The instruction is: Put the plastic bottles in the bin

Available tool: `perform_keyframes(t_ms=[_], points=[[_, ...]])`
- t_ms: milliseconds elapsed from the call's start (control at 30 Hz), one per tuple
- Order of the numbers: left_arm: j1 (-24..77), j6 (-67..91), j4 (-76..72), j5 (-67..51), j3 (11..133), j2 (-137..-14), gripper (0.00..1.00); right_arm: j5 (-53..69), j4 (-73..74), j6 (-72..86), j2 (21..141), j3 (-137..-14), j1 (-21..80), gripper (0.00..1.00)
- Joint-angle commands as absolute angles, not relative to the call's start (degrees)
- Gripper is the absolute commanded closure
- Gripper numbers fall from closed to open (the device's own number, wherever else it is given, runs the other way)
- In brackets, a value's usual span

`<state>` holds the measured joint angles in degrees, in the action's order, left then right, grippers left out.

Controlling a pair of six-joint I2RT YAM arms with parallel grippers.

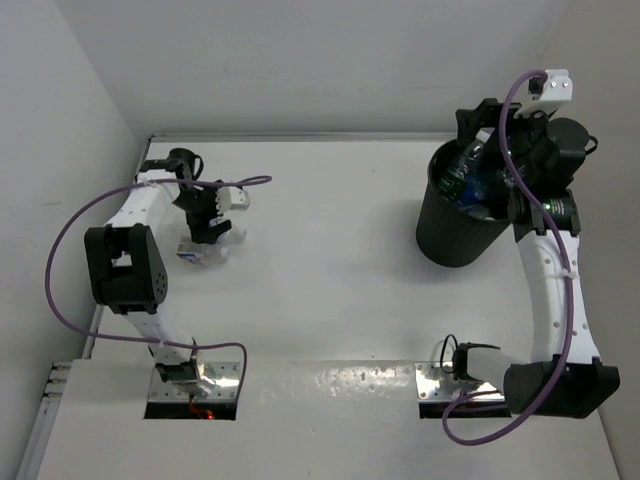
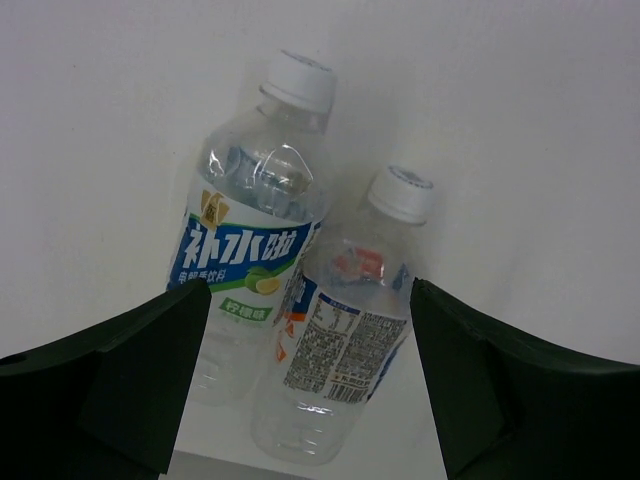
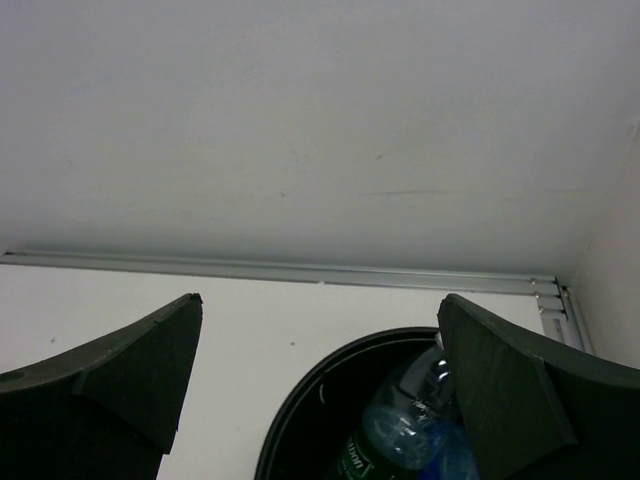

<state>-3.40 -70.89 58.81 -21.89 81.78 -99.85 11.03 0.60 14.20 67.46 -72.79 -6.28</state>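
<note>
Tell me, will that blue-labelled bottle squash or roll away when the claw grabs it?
The blue-labelled bottle looks empty, so it is probably light. Its thin clear wall shows dents, so it will likely give under a squeeze. Round and seemingly lying on its side, it may roll if nudged, pushing the neighbouring bottle.

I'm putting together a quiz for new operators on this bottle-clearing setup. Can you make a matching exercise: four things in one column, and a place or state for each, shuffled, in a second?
Things:
1. left hand
2. right hand
3. bin
4. blue-labelled bottle

Places or states:
A. black, with bottles already inside
B. open, above the bin
C. on the table beside a second bottle, white cap
D. open, over two bottles on the table

Pairs: 1-D, 2-B, 3-A, 4-C.
</note>
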Motion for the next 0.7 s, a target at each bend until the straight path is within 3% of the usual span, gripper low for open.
perform_keyframes(t_ms=[0, 267, 667], points=[[-2.9, -78.84, 55.65, -16.8, 80.78, -100.54, 0.12, 14.24, 4.91, 15.91, 66.71, -74.97, -5.89, 0.0], [-2.9, -77.34, 47.2, -14.33, 80.77, -104.23, 0.12, 16.96, 7.47, 14.94, 65.83, -74.53, -4.75, 0.0], [-3.43, -79.63, 47.2, -14.84, 84.54, -112.58, 0.14, 17.49, 9.23, 13.62, 67.41, -76.38, -3.08, 0.0]])
